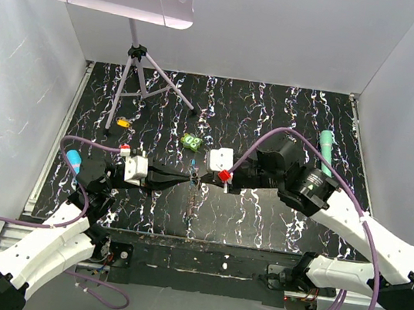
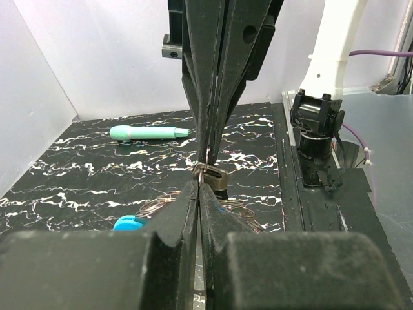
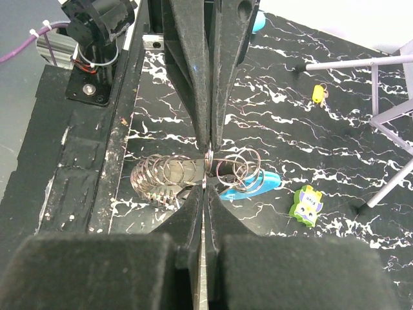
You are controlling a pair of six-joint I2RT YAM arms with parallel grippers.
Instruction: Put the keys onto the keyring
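While both arms reach in toward the middle of the table (image 1: 261, 210), I record the two grippers meeting tip to tip above the black marbled surface.

Left gripper (image 2: 199, 190): fingers pressed together with no gap showing, nipping a thin wire loop at their very tips.

Right gripper (image 3: 203, 194): fingers likewise pressed together, closed on the same bunch of loops from the opposite side. The two sets of tips are almost touching.

Keyring (image 3: 164, 175): a cluster of thin grey metal loops, hanging at and just below the point where the tips meet. In the right wrist view it fans out to both sides of the fingers. A bright blue clip (image 3: 261, 186) sits on its far side, under the loops. From overhead I see a short strand dangling below the tips. I cannot tell whether the lowest loops touch the table.

Keys: I cannot pick out any single key among the loops; too small and tangled to tell.

Other items noted: a teal marker (image 1: 326, 153) lies far right, well apart from the work. A green lumpy object (image 3: 306, 205) rests just beyond the grippers. An orange-yellow piece (image 1: 124, 121) lies near a leg of the tripod stand (image 1: 137, 74). A small blue object (image 1: 73, 158) sits by the left edge.
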